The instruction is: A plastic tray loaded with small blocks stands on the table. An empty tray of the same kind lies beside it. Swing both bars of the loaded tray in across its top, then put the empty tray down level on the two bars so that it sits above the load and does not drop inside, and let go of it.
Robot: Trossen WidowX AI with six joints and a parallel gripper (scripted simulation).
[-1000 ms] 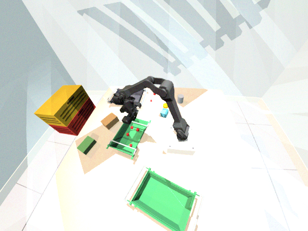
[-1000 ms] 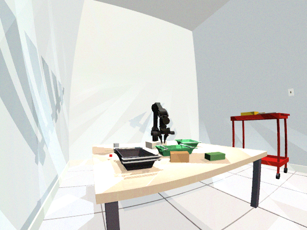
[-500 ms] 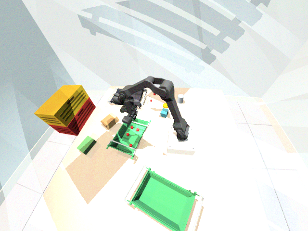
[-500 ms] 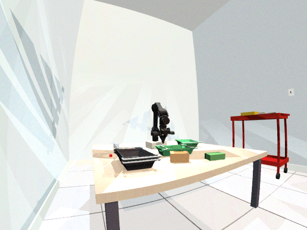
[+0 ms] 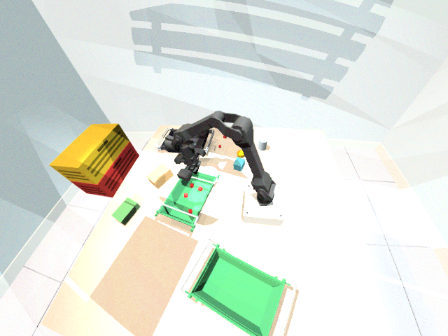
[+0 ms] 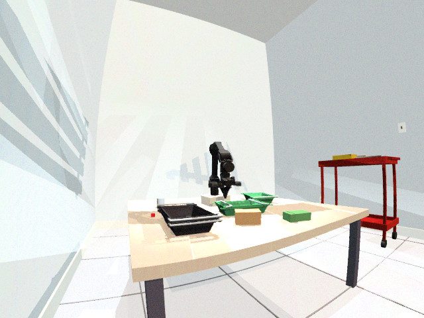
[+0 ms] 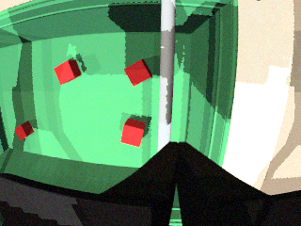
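Note:
The loaded green tray holds several small red blocks. Its near bar and far bar both lie across its top. My gripper is shut and empty, pointing down over the far end of this tray. In the wrist view the fingertips meet just right of the far bar, and the left finger hides the bar's lower part; contact cannot be told. The empty green tray lies level on the table, its bars out over its ends.
A black tray stands at the far end. A tan block and a green block lie beside the loaded tray. A blue block, a yellow thing and a grey cylinder lie near the arm.

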